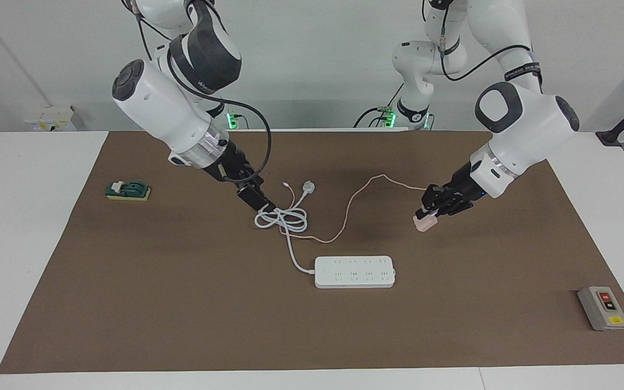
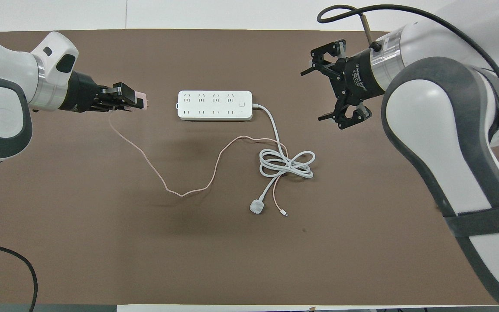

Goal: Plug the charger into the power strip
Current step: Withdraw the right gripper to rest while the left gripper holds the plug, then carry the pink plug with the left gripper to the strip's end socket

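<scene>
The left tool (image 1: 424,221) is gripping the charger (image 1: 422,223) over bare table (image 1: 480,325); the right tool (image 2: 335,94) is waiting wide open. It should be turning the prongs down and squaring them over a socket of the power strip (image 1: 355,271).

Nothing stands on the power strip (image 1: 355,271), so its socket face lies open from above, while its coiled white cord (image 1: 282,219) and the thin pink cable (image 1: 344,216) clutter the brown mat (image 1: 182,325) just nearer the robots.

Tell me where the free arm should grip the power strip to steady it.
Best across the short width of the power strip, from above, near the end where its cord leaves. It lies flat with sockets up, so that end keeps them clear. The open right pincer is free; the left pincer holds the charger.
</scene>
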Action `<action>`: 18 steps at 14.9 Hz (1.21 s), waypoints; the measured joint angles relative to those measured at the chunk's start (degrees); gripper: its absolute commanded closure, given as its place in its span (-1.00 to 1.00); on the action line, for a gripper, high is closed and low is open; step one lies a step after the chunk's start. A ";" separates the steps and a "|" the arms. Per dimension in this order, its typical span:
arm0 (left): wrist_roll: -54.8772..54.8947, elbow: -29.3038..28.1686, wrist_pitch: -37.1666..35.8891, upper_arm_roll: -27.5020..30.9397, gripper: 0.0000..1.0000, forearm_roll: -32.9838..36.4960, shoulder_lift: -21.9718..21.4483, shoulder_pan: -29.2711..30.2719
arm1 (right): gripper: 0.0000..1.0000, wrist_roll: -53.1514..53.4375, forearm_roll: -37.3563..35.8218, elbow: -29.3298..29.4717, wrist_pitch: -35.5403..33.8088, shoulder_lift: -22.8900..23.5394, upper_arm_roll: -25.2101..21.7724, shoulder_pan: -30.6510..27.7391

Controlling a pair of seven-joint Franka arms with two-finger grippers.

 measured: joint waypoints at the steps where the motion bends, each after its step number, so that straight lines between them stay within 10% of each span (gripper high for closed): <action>1: -0.87 2.28 -1.85 -0.02 1.00 2.82 0.34 -0.01 | -1.00 -4.23 -2.06 0.00 -1.84 -0.37 -0.02 -0.80; 12: -5.50 10.93 -0.91 0.40 1.00 14.87 5.12 -3.64 | -1.00 -62.54 -24.04 -2.42 -11.45 -7.64 -0.19 -9.51; 18: -10.78 11.01 -2.64 1.48 1.00 12.22 5.32 -0.25 | -1.00 -70.41 -30.32 -4.05 -17.37 -15.92 -0.18 -11.52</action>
